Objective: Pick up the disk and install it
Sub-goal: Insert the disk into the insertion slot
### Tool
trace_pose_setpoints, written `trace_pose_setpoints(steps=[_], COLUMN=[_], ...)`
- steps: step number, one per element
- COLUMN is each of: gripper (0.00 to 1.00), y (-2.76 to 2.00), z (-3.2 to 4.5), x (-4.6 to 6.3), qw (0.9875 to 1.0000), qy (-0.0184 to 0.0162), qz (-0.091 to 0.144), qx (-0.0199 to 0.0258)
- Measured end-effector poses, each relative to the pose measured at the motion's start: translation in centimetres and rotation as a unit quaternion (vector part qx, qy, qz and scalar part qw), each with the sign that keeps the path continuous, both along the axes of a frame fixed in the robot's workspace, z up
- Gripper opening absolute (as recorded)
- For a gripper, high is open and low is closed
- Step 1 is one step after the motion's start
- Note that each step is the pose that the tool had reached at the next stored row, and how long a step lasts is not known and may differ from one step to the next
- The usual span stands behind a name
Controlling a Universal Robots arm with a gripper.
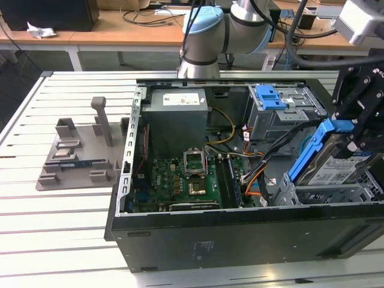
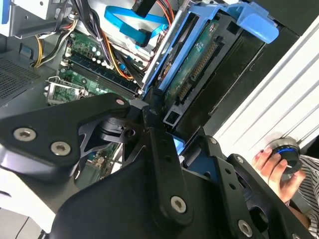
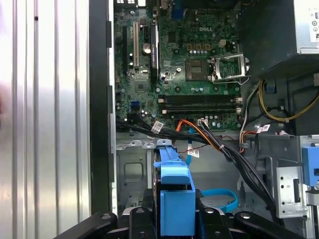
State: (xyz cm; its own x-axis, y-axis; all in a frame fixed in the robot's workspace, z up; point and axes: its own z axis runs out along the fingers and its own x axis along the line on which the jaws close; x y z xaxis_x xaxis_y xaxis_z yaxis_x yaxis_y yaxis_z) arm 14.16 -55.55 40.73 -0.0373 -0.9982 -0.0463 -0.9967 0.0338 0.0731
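The disk (image 1: 334,166) is a silver drive with a white-and-blue label and blue side rails. It hangs tilted, one end up, over the metal drive bay (image 1: 312,195) at the near corner of the open computer case on the exterior view's right. My black gripper (image 1: 355,133) is shut on the disk's upper end. In the second wrist view the disk's green circuit side and blue rail (image 2: 197,67) stand beyond the gripper linkage. The first wrist view has a blue rail end (image 3: 175,196) between my fingers (image 3: 134,219), above the case floor.
Inside the case (image 1: 240,231) lie the motherboard (image 1: 180,180), a grey power-supply box (image 1: 178,114), a grey cage with a blue latch (image 1: 270,99) and bundled cables (image 3: 219,142). A grey fixture (image 1: 78,156) sits on the slatted table. A person's hand (image 2: 271,167) rests on a knob.
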Motion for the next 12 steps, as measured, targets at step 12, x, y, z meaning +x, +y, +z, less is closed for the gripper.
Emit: trace_pose_setpoints(steps=[12], gripper=[0.36], y=[0.0], z=[-1.49], x=[0.0], qw=[1.0], qy=[0.0], qz=[0.0], qx=[-0.0001])
